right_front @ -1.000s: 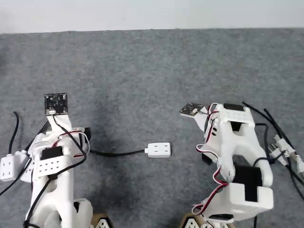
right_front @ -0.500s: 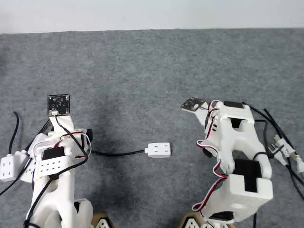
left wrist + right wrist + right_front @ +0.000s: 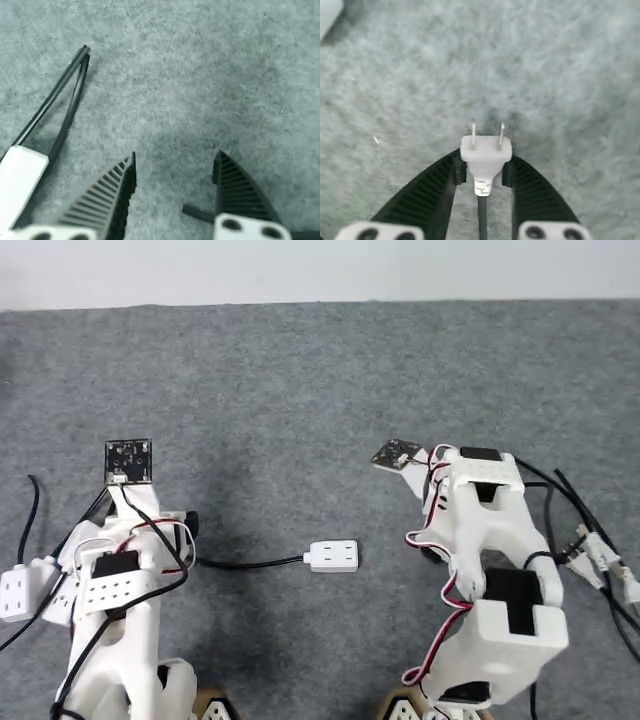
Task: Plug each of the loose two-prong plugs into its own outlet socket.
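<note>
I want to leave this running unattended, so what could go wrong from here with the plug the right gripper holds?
The right gripper pinches the plug by its narrow body only, so it may twist or slip when pushed in. The socket lies loose on the mat, and the left gripper is open and holds nothing, so the socket may slide away. Cords beside the right arm may snag.

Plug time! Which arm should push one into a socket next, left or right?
Right, probably: the right claw is shut on a white plug, prongs pointing outward. The left claw hangs open and empty over the carpet.
</note>
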Controlling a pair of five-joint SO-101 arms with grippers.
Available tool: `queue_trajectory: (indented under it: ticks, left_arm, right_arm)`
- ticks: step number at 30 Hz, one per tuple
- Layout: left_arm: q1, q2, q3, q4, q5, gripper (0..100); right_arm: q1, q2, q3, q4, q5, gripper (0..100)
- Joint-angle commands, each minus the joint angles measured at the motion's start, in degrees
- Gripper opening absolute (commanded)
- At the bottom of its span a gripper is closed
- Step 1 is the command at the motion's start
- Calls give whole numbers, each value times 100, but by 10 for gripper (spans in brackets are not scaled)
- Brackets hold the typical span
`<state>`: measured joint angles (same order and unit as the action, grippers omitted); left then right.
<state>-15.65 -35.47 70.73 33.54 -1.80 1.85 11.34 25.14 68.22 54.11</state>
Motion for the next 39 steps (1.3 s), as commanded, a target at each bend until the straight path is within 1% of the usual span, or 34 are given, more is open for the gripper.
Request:
queue_trajectory:
  ticks: [1, 4, 5, 11, 13, 16, 18, 21, 23, 25, 28, 31, 33, 36, 39]
  left_arm:
    - [44, -141, -40, -141, 44, 231]
    - [44, -141, -40, -149, 44, 231]
    - [44, -141, -40, -149, 44, 231]
    - [141, -158, -31, -149, 44, 231]
    - [273, -176, -31, -132, 44, 231]
    - [598, -193, -31, -114, 79, 231]
    - [949, -193, -48, -132, 88, 231]
    - [1846, -202, -119, -141, 158, 231]
    - [2488, -202, -189, -141, 536, 231]
    - [3103, -202, -295, -141, 1073, 234]
    - [3780, -202, -479, -167, 1960, 235]
    - [4000, -202, -655, -554, 2901, 235]
    - [4079, -202, -681, -870, 3402, 235]
    - [4158, -193, -655, -1231, 3903, 235]
    - [4343, -193, -646, -1257, 4378, 235]
  right_arm:
    - [-330, 57, -44, -75, 44, 119]
    - [-330, 66, -44, -233, 44, 22]
    - [-321, 66, -44, -233, 62, 3]
    - [-312, 22, -44, -171, 44, 9]
    - [-321, -48, -97, -119, 18, 9]
    - [-400, -374, -316, 189, -475, 9]
    - [-453, -708, -571, 620, -659, 9]
    - [-664, -1279, -888, 1253, -677, 9]
    - [-875, -1613, -976, 1543, -721, 9]
    - [-1077, -1930, -1046, 1798, -862, 9]
    - [-1200, -2237, -1204, 2167, -1073, 9]
    - [-1218, -2413, -1257, 2387, -1125, 9]
    - [-1218, -2466, -1257, 2457, -1125, 9]
    - [-1182, -2492, -1240, 2457, -1125, 9]
    - [-1218, -2492, -1248, 2457, -1125, 9]
